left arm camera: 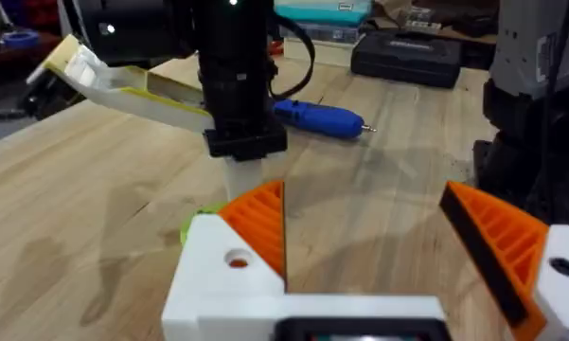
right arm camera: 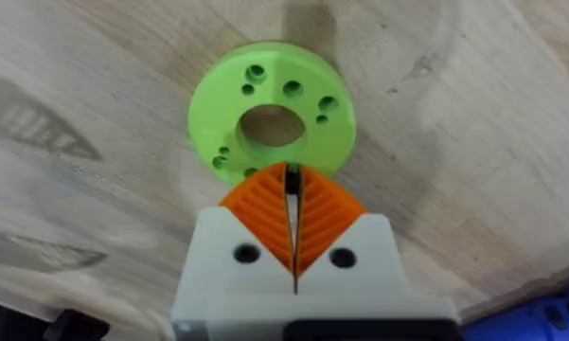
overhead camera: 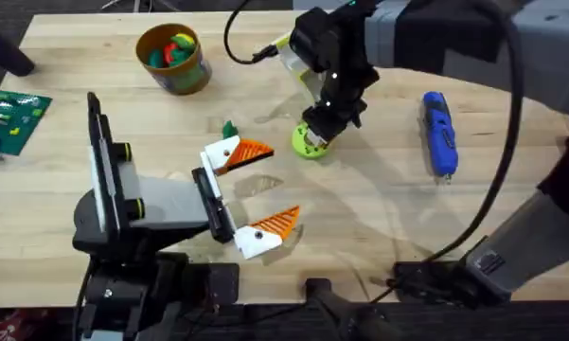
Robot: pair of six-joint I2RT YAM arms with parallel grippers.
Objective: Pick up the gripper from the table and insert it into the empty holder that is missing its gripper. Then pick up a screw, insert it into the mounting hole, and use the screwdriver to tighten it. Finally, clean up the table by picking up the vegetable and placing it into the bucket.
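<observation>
My right gripper (overhead camera: 320,128) points straight down, its orange pads shut together just over a green disc (right arm camera: 270,123) that has a centre hole and several small holes. I see a small dark screw between the pads, and I cannot tell whether the disc is the holder. The blue screwdriver (overhead camera: 438,133) lies on the table right of the disc and also appears as the screwdriver (left arm camera: 317,116) beyond the right arm. My left gripper (overhead camera: 276,185) stands open and holds nothing, just left of the disc. The bucket (overhead camera: 191,76) at the back left holds red and green vegetables. A small green piece (overhead camera: 229,128) lies by the left gripper's far finger.
A green board (overhead camera: 14,118) lies at the table's left edge. A cream and yellow piece (left arm camera: 123,85) sticks out beside the right arm's wrist. A black case (left arm camera: 407,57) sits at the far side. Bare wood runs along the front right.
</observation>
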